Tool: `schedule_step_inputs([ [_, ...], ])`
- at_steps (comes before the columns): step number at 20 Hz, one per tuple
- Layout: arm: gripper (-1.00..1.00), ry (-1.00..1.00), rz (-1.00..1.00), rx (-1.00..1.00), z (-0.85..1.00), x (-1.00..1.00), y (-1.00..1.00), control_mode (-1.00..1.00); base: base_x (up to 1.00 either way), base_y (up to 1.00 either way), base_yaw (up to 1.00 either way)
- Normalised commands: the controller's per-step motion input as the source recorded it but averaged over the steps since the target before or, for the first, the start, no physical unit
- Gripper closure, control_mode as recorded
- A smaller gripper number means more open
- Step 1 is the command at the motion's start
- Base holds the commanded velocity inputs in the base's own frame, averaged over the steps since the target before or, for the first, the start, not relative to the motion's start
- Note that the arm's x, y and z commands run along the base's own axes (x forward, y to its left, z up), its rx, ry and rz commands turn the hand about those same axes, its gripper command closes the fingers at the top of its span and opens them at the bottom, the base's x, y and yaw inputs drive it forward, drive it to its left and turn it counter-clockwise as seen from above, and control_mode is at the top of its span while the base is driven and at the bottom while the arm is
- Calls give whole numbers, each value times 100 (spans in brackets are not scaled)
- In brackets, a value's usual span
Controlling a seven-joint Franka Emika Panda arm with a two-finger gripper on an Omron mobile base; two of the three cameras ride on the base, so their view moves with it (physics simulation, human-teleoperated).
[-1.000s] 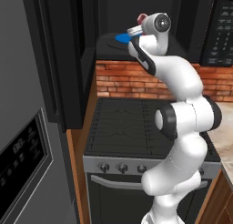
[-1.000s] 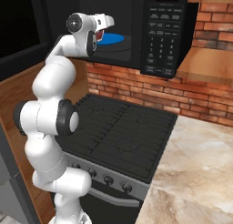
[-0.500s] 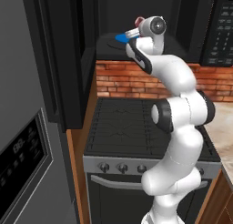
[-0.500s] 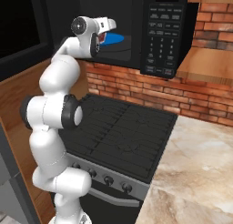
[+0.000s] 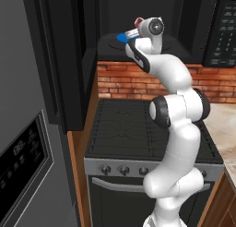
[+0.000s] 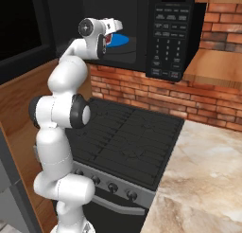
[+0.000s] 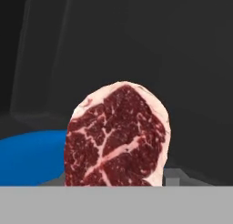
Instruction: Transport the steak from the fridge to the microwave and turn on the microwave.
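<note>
The steak (image 7: 116, 136), a red slab with white marbling, stands on edge right in front of the hand camera. It hides my fingertips. My gripper (image 5: 134, 28) is shut on the steak (image 5: 138, 21) at the mouth of the open black microwave (image 6: 165, 38). The gripper (image 6: 115, 28) hangs just above the blue plate (image 6: 119, 39), which lies low and left of the meat in the hand view. The grey fridge (image 5: 23, 161) with its dispenser panel stands at the lower left.
A black knobbed stove (image 5: 138, 129) sits below the microwave, against a brick backsplash (image 6: 142, 90). A marble counter (image 6: 203, 180) runs to the right. The microwave's dark open door (image 5: 60, 60) hangs at the left of the cavity.
The arm has stretched further toward the microwave, carrying the steak closer over the blue plate. The base has stayed put.
</note>
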Motion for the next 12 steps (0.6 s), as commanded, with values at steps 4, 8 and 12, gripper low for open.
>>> schedule_step_inputs([
  [4, -100, 0, 0, 0, 0, 22, 2, -100, 0, 0, 0],
  [8, -100, 0, 0, 0, 0, 0, 0, -100, 0, 0, 0],
  [12, -100, 0, 0, 3, 0, 0, 0, -100, 0, 0, 0],
])
